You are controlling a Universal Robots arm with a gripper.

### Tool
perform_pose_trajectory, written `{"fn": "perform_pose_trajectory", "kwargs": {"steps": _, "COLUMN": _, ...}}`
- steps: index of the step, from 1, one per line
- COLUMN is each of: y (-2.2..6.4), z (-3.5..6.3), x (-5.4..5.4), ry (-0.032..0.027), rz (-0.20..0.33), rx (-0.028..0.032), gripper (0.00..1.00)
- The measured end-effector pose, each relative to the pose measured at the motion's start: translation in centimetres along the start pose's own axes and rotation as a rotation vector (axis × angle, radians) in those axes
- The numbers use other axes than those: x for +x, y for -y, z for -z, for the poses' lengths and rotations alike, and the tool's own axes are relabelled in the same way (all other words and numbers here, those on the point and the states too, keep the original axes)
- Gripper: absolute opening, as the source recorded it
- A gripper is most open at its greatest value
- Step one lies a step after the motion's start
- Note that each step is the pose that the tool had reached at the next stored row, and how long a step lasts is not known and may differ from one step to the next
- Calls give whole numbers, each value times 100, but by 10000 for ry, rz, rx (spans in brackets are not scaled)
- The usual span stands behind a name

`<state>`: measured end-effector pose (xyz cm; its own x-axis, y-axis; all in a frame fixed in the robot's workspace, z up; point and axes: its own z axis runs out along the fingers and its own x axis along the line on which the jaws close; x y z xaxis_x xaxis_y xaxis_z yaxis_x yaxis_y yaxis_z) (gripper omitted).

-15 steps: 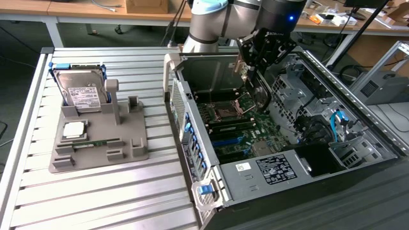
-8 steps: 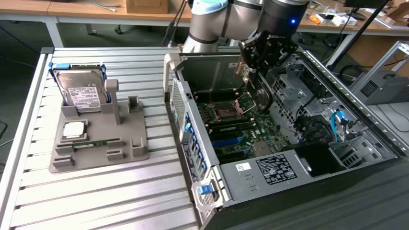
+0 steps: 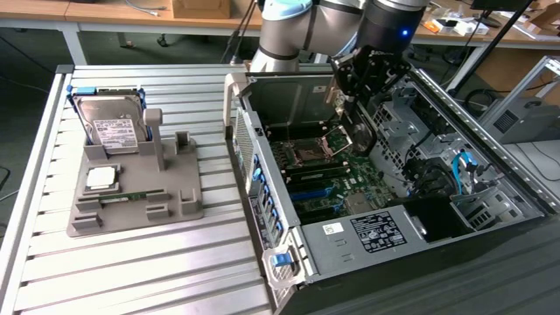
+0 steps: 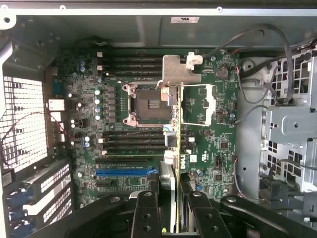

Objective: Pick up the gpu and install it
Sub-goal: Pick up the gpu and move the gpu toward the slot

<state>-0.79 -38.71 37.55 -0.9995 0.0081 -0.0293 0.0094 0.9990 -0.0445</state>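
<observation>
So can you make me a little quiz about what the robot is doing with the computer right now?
1. True or false: the gripper holds the gpu over the open computer case.
2. Where is the hard drive? A in the gripper. B standing upright in the grey holder. C lying inside the case.
3. Fill the gap: the narrow memory stick lying in the holder is coloured ____.

Key: 1 true; 2 B; 3 green.
</observation>
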Motion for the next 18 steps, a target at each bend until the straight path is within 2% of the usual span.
{"fn": "perform_pose_trajectory", "kwargs": {"steps": 8, "y": -1, "z": -29, "x": -94, "ry": -1, "rz": 1, "rx": 4, "gripper": 27}}
{"fn": "perform_pose_trajectory", "kwargs": {"steps": 18, "y": -1, "z": -32, "x": -104, "ry": -1, "rz": 1, "rx": 2, "gripper": 27}}
